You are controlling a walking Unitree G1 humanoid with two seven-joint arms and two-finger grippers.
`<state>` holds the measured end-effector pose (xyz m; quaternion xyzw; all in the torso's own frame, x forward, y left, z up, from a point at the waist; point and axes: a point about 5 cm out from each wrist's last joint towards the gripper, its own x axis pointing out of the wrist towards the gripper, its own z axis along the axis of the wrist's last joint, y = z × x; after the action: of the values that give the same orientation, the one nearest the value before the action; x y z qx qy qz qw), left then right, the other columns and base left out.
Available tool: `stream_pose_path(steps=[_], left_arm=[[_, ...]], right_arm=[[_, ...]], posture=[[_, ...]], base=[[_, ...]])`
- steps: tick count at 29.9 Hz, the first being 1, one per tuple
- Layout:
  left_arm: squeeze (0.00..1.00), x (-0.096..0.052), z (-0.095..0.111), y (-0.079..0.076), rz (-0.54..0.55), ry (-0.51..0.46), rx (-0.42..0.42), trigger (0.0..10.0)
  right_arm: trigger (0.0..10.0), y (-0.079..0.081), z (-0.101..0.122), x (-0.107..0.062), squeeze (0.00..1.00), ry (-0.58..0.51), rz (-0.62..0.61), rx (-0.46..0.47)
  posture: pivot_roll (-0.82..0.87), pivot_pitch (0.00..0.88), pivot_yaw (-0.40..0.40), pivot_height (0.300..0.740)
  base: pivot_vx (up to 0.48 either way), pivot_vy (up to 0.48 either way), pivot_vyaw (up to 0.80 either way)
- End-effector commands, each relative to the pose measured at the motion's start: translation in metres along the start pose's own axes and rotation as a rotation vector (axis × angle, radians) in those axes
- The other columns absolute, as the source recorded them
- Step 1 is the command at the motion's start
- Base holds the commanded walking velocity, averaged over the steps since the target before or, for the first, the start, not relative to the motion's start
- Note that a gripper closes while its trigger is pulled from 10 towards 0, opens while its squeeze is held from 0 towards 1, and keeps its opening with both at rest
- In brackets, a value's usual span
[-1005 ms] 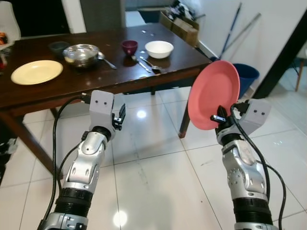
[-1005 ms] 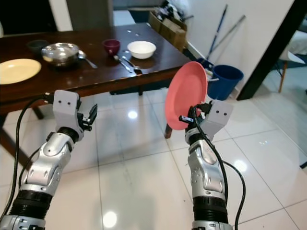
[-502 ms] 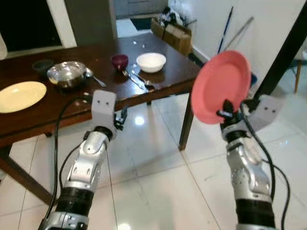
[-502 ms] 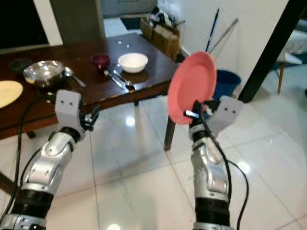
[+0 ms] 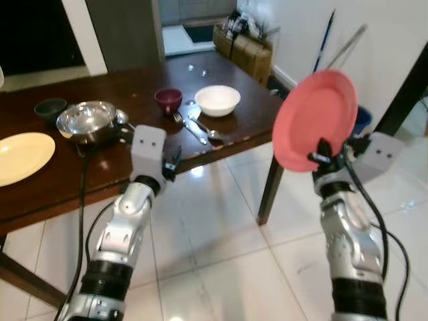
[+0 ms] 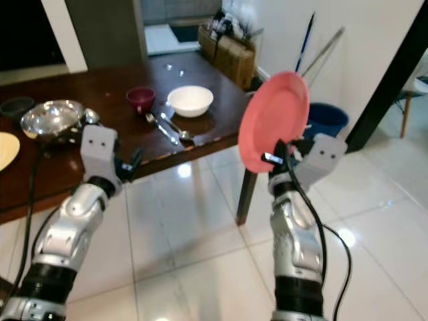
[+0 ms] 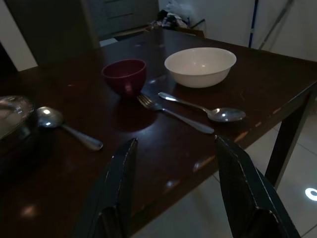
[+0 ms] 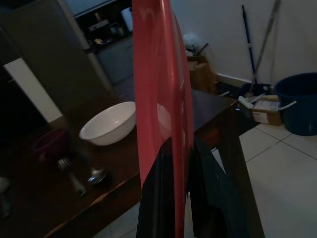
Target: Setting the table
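Observation:
My right gripper is shut on the lower rim of a red plate, held upright beyond the right corner of the dark wooden table. The red plate stands edge-on between the black fingers. My left gripper is open and holds nothing, hovering at the table's front edge near a fork and spoon. On the table sit a white bowl, a maroon cup, a steel bowl and a yellow plate.
A blue bucket and broom handles stand by the white wall at right. Cardboard boxes sit beyond the table's far end. A small dark bowl rests at the back left. White tiled floor lies under my arms.
The camera has moved closer to the table and the view shifted. My right gripper has risen slightly with the red plate. The left gripper now sits nearer the table edge.

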<state>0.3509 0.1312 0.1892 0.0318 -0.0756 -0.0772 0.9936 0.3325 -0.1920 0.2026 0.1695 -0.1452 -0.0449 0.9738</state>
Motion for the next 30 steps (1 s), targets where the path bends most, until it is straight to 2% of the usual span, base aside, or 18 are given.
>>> stream_pose_path(steps=[1, 25, 30], left_arm=[[0.0, 0.0, -0.003, -0.005, -0.018, 0.011, -0.006, 10.0], [0.0, -0.002, -0.003, -0.014, -0.052, 0.009, -0.019, 10.0], [0.0, -0.003, -0.002, -0.018, -0.085, 0.0, -0.042, 10.0]], right_arm=[[10.0, -0.007, 0.003, -0.001, 0.0, -0.011, -0.021, -0.001], [10.0, -0.008, 0.003, -0.002, 0.0, -0.011, -0.028, -0.006], [10.0, -0.008, 0.011, -0.004, 0.0, -0.05, -0.007, -0.072]], posture=[[-0.13, 0.036, 0.111, 0.74], [-0.13, 0.038, 0.112, 0.74], [-0.13, 0.041, 0.113, 0.74]], base=[[0.461, 0.0, 0.0], [0.463, 0.0, 0.0], [0.422, 0.0, 0.0]])
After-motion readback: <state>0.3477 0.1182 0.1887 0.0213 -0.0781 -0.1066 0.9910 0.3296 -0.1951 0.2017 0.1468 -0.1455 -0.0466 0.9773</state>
